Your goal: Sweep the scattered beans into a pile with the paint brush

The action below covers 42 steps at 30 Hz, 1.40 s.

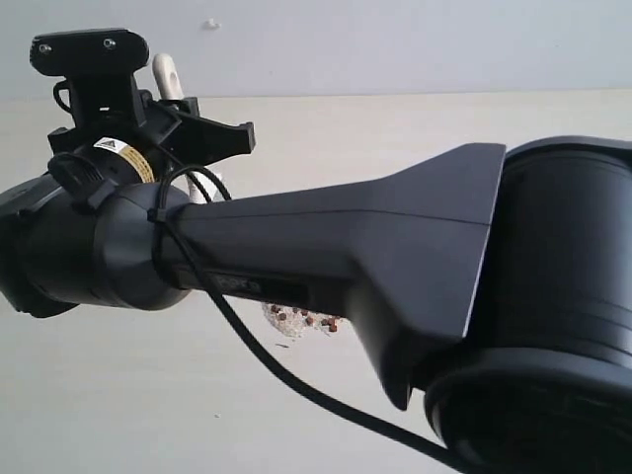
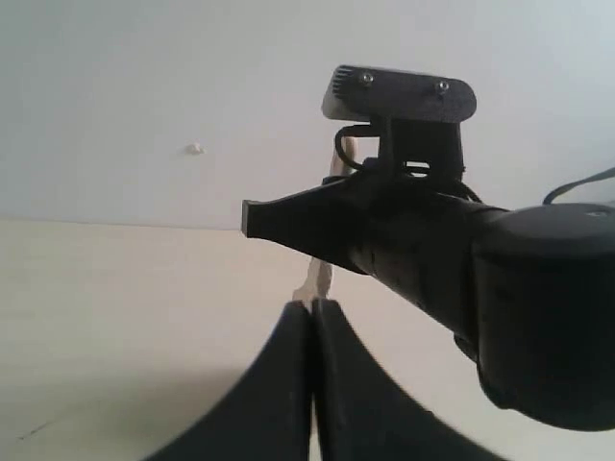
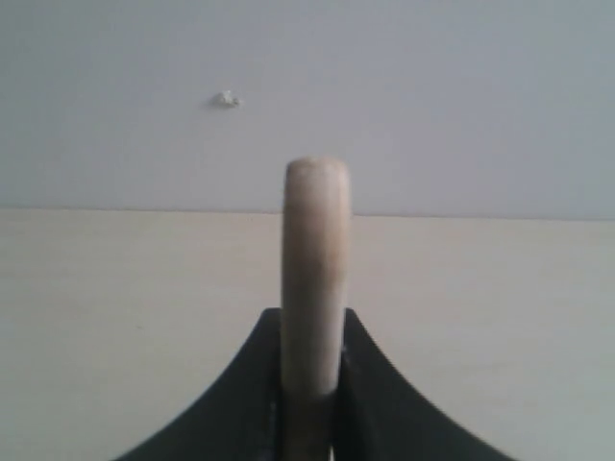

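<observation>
A small patch of reddish-brown beans [image 1: 308, 320] mixed with pale crumbs shows on the beige table just under my right arm [image 1: 326, 237], which hides whatever lies around it. My right gripper [image 3: 313, 325] is shut on the cream wooden handle of the paint brush [image 3: 315, 250], which stands up between its fingers. The handle's rounded end [image 1: 167, 72] sticks up beside the wrist camera, and a pale stretch of the brush [image 2: 320, 279] hangs below the gripper. The bristles are hidden. My left gripper [image 2: 312, 307] is shut with nothing in it and hovers well above the table.
The right arm's bulky black body fills most of the exterior view, with a loose black cable [image 1: 296, 380] hanging under it. The beige tabletop [image 1: 395, 128] runs back to a grey wall [image 1: 395, 39] that has a small white spot [image 1: 210, 23].
</observation>
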Tool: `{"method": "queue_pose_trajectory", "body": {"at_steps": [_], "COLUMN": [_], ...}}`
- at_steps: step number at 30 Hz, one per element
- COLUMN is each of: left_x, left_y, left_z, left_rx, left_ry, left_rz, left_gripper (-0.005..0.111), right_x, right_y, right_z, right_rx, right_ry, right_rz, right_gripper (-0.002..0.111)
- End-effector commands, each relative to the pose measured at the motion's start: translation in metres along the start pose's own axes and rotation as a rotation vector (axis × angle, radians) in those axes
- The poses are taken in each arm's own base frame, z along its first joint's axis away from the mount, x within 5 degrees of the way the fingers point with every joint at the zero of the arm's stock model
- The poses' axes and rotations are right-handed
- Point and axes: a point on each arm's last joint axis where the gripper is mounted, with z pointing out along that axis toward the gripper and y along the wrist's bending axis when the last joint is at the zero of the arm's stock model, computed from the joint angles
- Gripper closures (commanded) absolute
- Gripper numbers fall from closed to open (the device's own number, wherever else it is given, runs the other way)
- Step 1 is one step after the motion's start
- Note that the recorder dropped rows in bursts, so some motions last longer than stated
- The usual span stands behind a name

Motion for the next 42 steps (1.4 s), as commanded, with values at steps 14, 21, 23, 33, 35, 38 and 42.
{"method": "queue_pose_trajectory", "body": {"at_steps": [14,21,23,33,35,38,42], "left_x": [0.001,0.001,0.001,0.001,0.001,0.001,0.002], "left_y": [0.001,0.001,0.001,0.001,0.001,0.001,0.001], "left_z": [0.0,0.0,0.0,0.0,0.0,0.0,0.0], "left_rx": [-0.003,-0.003,-0.003,-0.003,-0.003,-0.003,-0.005], "left_ry": [-0.002,-0.002,-0.002,-0.002,-0.002,-0.002,0.003], "left_rz": [0.001,0.001,0.001,0.001,0.001,0.001,0.001], "left_gripper": [0.107,0.107,0.107,0.107,0.107,0.107,0.107], "right_x": [0.008,0.019,0.013,0.023,0.028,0.04,0.048], "right_y": [0.003,0.01,0.014,0.026,0.025,0.026,0.026], "right_z": [-0.002,-0.01,-0.017,-0.033,-0.031,-0.027,-0.024], "right_rx": [-0.001,-0.024,-0.054,-0.154,-0.127,-0.113,-0.096], "right_ry": [0.02,0.022,-0.031,0.033,0.029,0.03,0.033], "right_rz": [-0.185,-0.206,-0.213,-0.158,-0.204,-0.295,-0.323], "right_gripper": [0.108,0.108,0.108,0.108,0.108,0.108,0.108]}}
